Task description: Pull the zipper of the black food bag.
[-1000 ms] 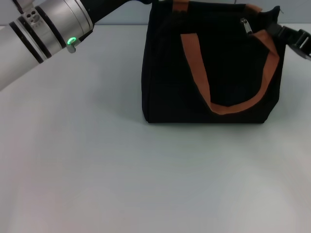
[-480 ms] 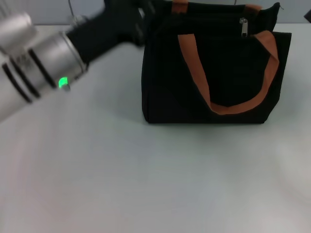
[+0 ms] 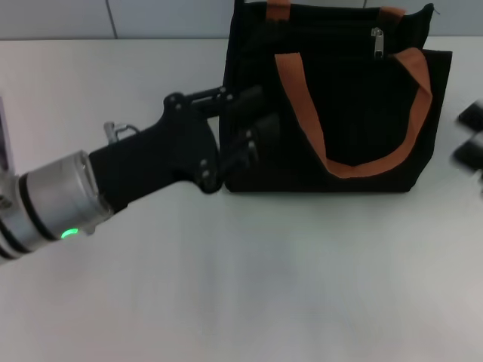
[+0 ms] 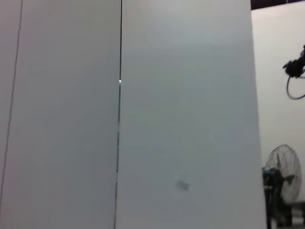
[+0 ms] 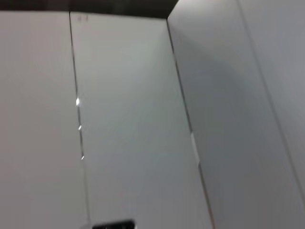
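Observation:
The black food bag [image 3: 355, 105] stands upright at the back of the white table [image 3: 264, 286], one brown-orange strap looping down its face. The silver zipper pull [image 3: 376, 41] hangs at the right end of the top zip line. My left gripper [image 3: 260, 113] is open and empty, low in front of the bag's left edge, well left of and below the zipper. My right gripper [image 3: 469, 136] shows as two blurred dark fingers apart at the right edge of the head view, right of the bag and clear of it. Neither wrist view shows the bag.
The left arm's black wrist and silver forearm [image 3: 53, 200] stretch across the table's left side. The wrist views show only pale wall panels [image 4: 181, 114] [image 5: 128, 124] and a standing fan [image 4: 283, 183].
My left arm has swung down from the back left, bringing its gripper to the bag's left front. My right gripper left the bag's top right corner and now sits higher, at the right edge.

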`<action>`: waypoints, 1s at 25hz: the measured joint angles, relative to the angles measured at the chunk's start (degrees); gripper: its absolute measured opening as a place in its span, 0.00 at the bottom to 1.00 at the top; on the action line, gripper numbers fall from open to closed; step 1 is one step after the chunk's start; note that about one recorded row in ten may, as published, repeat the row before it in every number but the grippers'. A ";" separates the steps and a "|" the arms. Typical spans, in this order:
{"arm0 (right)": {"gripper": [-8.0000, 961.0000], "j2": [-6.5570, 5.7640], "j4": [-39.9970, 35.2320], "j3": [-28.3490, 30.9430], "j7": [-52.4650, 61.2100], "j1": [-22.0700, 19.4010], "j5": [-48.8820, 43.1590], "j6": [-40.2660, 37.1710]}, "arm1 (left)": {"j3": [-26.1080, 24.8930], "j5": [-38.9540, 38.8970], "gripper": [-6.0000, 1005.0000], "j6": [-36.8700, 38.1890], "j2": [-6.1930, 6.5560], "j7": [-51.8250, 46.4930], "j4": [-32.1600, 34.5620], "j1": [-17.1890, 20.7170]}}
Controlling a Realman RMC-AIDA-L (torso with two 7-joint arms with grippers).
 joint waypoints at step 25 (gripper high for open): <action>0.84 0.54 7.18 -0.30 -14.44 0.05 -12.04 1.20 | -0.28 13.33 0.79 12.82 0.12 -0.84 -0.02 6.68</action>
